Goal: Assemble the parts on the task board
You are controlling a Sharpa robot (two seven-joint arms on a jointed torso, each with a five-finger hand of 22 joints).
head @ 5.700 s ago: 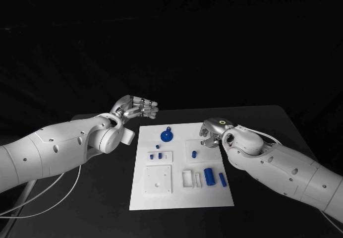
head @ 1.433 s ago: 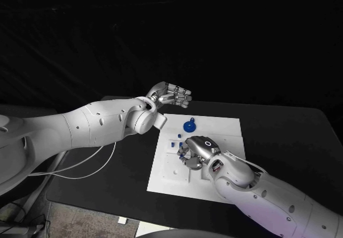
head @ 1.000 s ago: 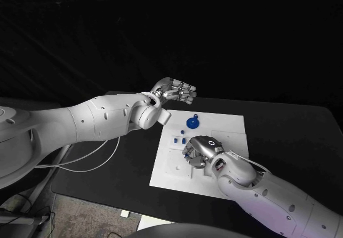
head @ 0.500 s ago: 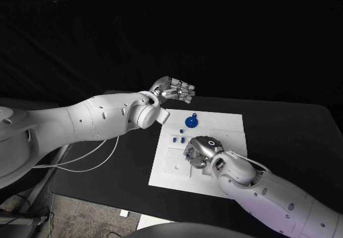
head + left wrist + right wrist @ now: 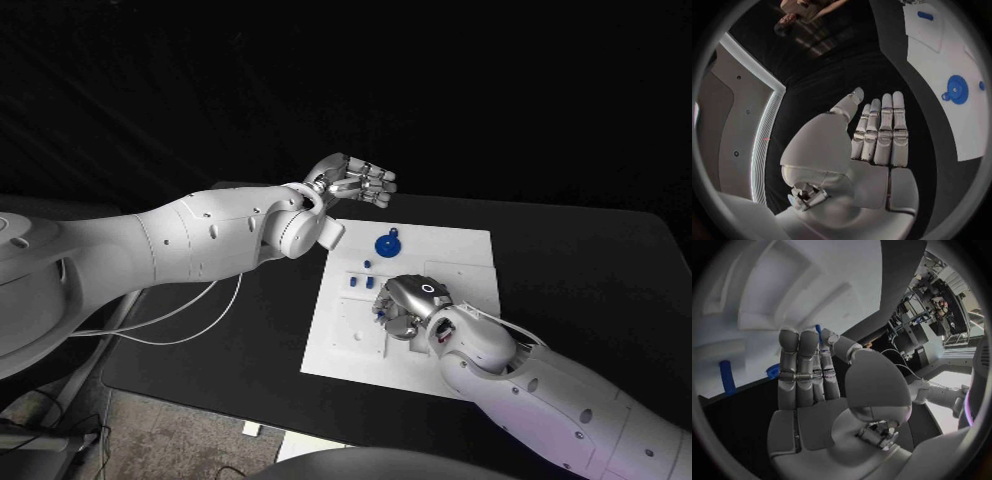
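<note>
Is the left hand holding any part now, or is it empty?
Empty: the left hand hangs beside the task board, fingers straight together, nothing in its palm.

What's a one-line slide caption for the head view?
Right hand low over the task board; left hand raised beyond its far edge.

I count one task board [image 5: 469, 262], two hands, left hand [image 5: 356, 184] beyond its far edge and right hand [image 5: 408, 305] above it, and at least four blue parts [image 5: 387, 245] on the board
</note>
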